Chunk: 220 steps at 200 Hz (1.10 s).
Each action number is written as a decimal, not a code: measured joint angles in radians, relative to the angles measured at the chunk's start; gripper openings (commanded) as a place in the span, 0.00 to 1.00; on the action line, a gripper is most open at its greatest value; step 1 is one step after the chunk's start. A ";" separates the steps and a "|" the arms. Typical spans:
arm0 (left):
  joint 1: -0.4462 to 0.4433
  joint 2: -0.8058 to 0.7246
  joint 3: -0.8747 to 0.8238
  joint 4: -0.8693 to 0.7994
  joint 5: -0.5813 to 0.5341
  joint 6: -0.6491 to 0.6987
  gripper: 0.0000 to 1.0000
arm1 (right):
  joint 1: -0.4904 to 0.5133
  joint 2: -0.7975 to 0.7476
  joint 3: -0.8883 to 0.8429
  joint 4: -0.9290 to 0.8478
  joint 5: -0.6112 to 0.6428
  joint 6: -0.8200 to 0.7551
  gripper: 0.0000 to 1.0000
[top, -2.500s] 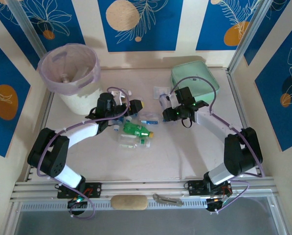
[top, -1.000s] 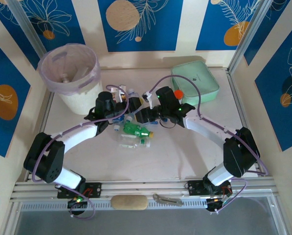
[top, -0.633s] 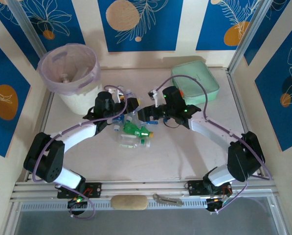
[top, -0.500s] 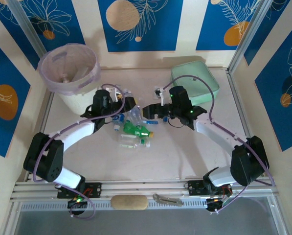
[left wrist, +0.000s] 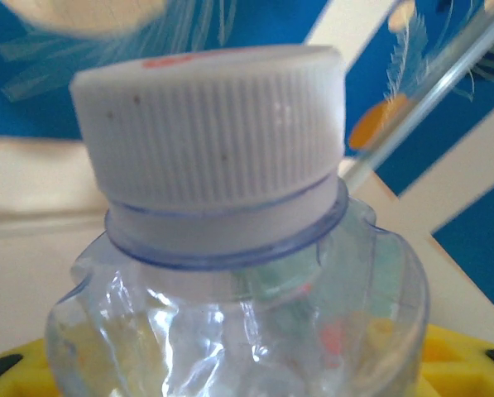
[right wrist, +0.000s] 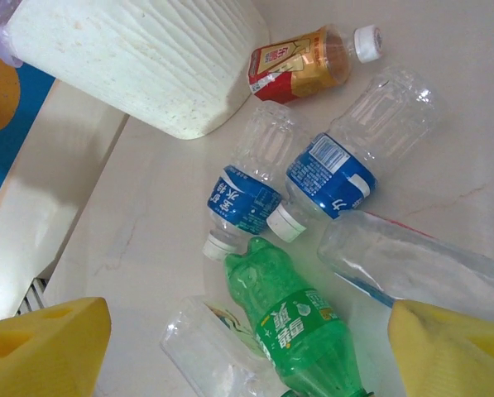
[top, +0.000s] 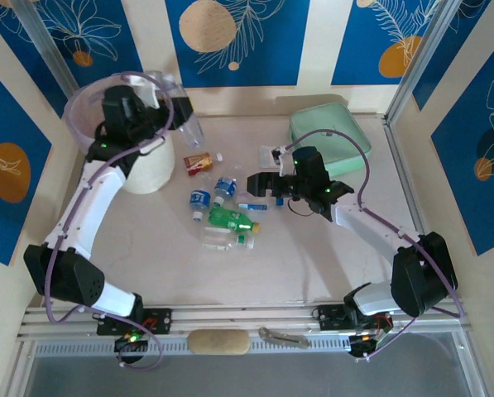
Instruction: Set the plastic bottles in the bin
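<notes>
Left gripper [top: 174,116] is up at the bin [top: 147,172], far-left corner of the table [top: 313,265]. It pinches a clear bottle [left wrist: 238,298] high on its body, with yellow pads [left wrist: 466,356] on either side. The bottle hangs at the bin's right rim, partly over the opening.

Right gripper [top: 260,184] has its jaws spread wide and nothing between them, above the loose plastic bottles mid-table, toward the far edge.

Handling, as a judgement: empty thin-walled plastic — very light, springy, gives under a squeeze, smooth and a little slippery. Best taken across the body or label band, where the wall dents and seats. Cap and neck are stiff but narrow.

Looks:
- Held bottle: colourless and crumpled, with a ribbed white cap [left wrist: 209,116].
- On the table: a green bottle [right wrist: 296,322], two blue-labelled bottles [right wrist: 247,194] and a red-brown labelled bottle [right wrist: 309,62] — that last just beside the bin wall.
- Also two clear ones, all lying flat and mostly touching.
</notes>
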 measured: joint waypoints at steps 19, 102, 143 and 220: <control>0.039 0.018 0.100 -0.056 -0.060 0.084 0.55 | 0.000 -0.008 -0.011 0.005 0.015 0.003 0.88; 0.118 0.178 0.340 -0.215 -0.379 0.391 0.55 | 0.000 -0.101 -0.060 0.002 0.074 0.003 0.89; 0.119 0.271 0.391 -0.273 -0.547 0.546 0.55 | -0.002 -0.145 -0.081 -0.005 0.098 0.002 0.89; 0.119 0.320 0.383 -0.341 -0.655 0.631 0.59 | -0.007 -0.153 -0.081 -0.015 0.109 -0.001 0.89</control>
